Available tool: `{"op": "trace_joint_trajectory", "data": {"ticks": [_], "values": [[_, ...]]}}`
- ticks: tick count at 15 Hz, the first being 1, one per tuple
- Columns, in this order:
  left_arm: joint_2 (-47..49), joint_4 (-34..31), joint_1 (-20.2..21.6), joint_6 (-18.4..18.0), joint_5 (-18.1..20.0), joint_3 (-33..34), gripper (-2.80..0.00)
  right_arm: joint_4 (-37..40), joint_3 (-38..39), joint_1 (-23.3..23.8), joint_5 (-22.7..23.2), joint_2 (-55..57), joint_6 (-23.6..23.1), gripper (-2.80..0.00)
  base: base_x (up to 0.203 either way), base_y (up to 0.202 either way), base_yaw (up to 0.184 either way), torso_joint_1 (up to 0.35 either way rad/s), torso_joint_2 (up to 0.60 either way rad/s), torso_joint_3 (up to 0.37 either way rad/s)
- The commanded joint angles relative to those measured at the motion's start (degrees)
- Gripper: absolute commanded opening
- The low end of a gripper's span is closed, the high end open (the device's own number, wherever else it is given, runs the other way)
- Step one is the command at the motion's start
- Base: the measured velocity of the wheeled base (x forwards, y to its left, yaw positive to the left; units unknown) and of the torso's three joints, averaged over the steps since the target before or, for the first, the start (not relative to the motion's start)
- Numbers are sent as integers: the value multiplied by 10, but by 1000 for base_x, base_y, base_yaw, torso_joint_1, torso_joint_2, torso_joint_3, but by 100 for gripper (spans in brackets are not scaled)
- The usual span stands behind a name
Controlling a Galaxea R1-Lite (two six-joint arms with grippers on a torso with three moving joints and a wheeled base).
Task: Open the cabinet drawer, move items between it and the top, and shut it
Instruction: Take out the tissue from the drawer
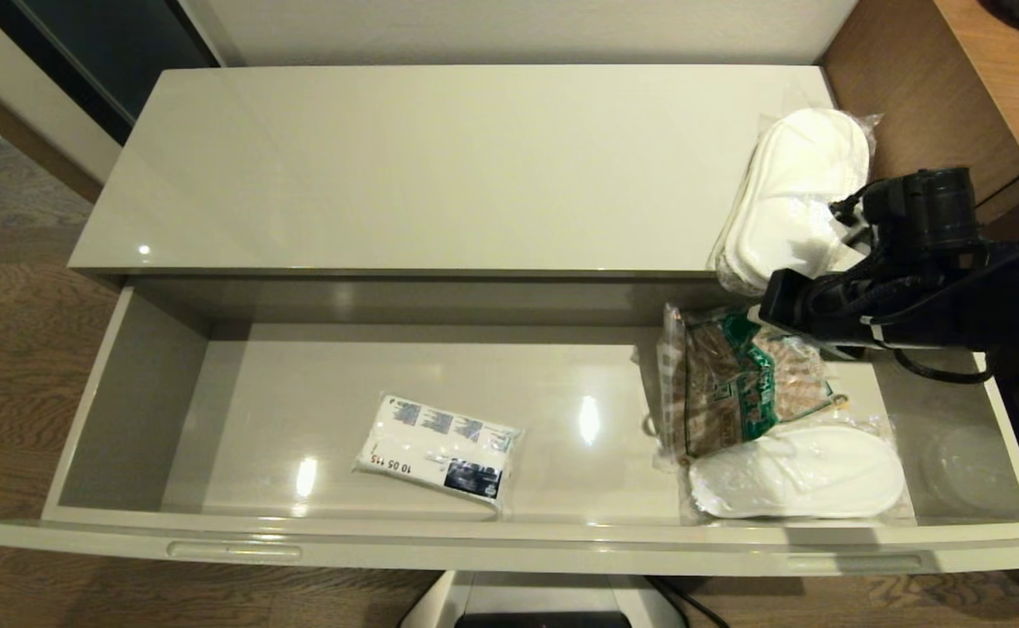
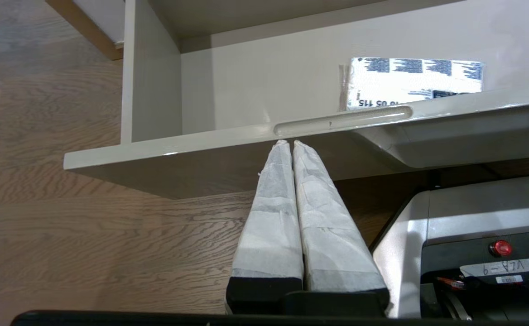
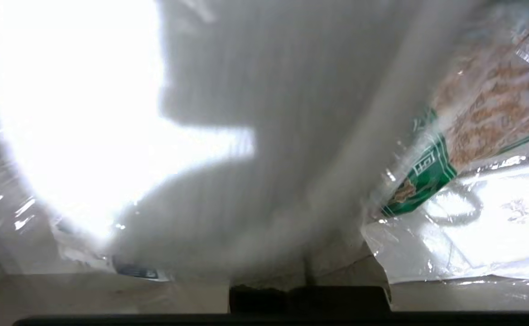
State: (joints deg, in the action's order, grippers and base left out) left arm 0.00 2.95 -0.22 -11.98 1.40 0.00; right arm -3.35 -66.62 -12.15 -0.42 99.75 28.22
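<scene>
The cabinet drawer point(image 1: 509, 545) is pulled wide open. A tissue pack point(image 1: 440, 449) printed "10 05 115" lies on its floor left of centre, also visible as the tissue pack point(image 2: 409, 79). One wrapped pair of white slippers point(image 1: 802, 192) is held in the air over the top's right end, overhanging the front edge. My right gripper point(image 1: 771, 305) is shut on that pack's near end, and the slippers point(image 3: 246, 90) fill most of the right wrist view. A second pair of slippers point(image 1: 797, 475) lies in the drawer's right front. My left gripper point(image 2: 290, 142) is shut and empty under the left handle slot point(image 2: 341, 120).
A brown-and-green checked snack bag point(image 1: 736, 384) lies in the drawer's right part, overlapping the second slippers, and shows as the snack bag point(image 3: 473, 113). A brown wood desk point(image 1: 998, 70) adjoins the cabinet on the right. My own base point(image 2: 473, 226) stands below the drawer front.
</scene>
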Motion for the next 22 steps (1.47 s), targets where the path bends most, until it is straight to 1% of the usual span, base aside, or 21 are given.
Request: {"op": "trace_joint_trajectory", "data": {"ticks": [1,6,7,8,9,13,16,17,19,22], "values": [[1,0,0,-1,0,0,-280,0,-2,0,-3,-38,0,-280,0,0,0,0,0,0],[1,0,0,-1,0,0,-280,18,-2,-1,-31,-101,-21,-280,0,0,0,0,0,0],[1,0,0,-1,0,0,-280,16,0,1,-40,-111,-36,-280,0,0,0,0,0,0],[1,0,0,-1,0,0,-280,11,2,1,-70,-110,-44,-280,0,0,0,0,0,0],[1,0,0,-1,0,0,-280,7,3,1,-88,-101,-47,-280,0,0,0,0,0,0],[1,0,0,-1,0,0,-280,-11,-3,3,-106,-70,-48,-280,0,0,0,0,0,0],[1,0,0,-1,0,0,-280,-31,-7,3,-132,-28,-58,-280,0,0,0,0,0,0],[1,0,0,-1,0,0,-280,-25,-7,1,-133,-43,-69,-280,0,0,0,0,0,0],[1,0,0,-1,0,0,-280,18,-2,-8,-128,-99,-87,-280,0,0,0,0,0,0],[1,0,0,-1,0,0,-280,125,6,-22,-107,-203,-94,-280,0,0,0,0,0,0]]}}
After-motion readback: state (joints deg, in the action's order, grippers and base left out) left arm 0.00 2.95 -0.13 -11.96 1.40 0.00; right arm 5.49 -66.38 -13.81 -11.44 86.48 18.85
